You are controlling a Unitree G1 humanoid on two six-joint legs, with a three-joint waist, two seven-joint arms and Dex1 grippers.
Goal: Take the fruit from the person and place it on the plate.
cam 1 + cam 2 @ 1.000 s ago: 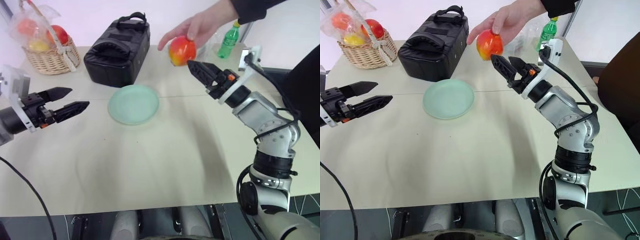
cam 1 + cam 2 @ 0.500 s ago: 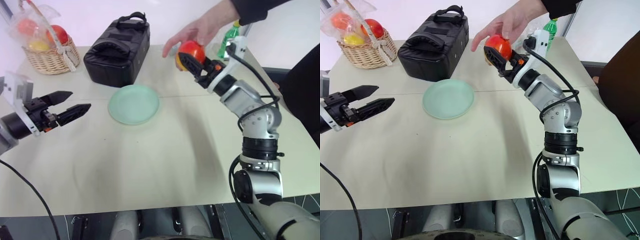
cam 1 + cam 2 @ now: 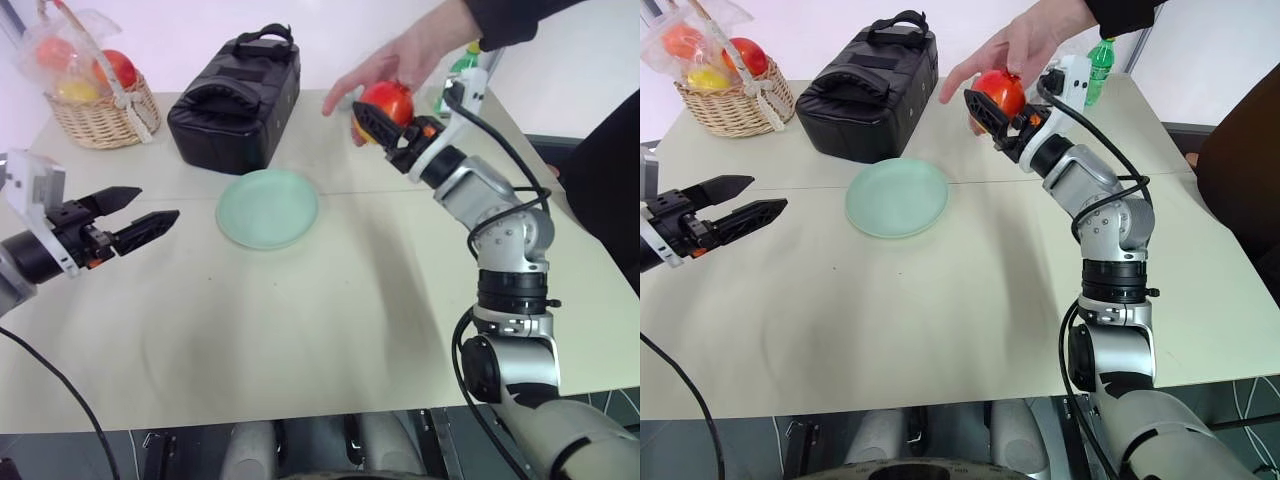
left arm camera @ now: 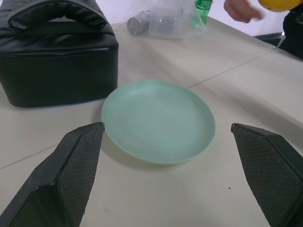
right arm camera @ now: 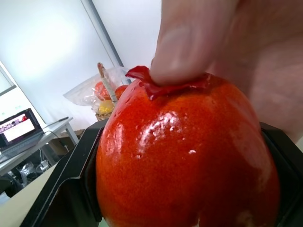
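1. our right gripper (image 3: 985,108) has come up from just short of the fruit to sit around it: the two black fingers that were spread in front of it a second ago now flank the smooth, shiny red round fruit with its yellow-orange patch (image 3: 385,102).
2. in the right wrist view the fruit (image 5: 189,156) sits between the black pads on either side, so we judge the fingers closed on it or very nearly so.
3. the person's bare hand with the dark sleeve (image 3: 1025,45) has not let go; a fingertip (image 5: 187,45) presses on the fruit's top by the stem. the handover is therefore only half made.
4. the fruit hangs in the air above the far side of the pale table (image 3: 330,330), beyond and to the right of the round, shallow mint-green plate (image 3: 267,208), which is bare.
5. our left gripper (image 3: 140,213) hovers well above the table to the plate's left, fingers apart and holding nothing; it has barely shifted over the last second.
6. what this means: the reach is done and the grasp looks set. next we expect the hand to release, then a carry leftward and down to the plate.
7. risk: pulling away before the hand lets go could twist the slick fruit out of the pads.
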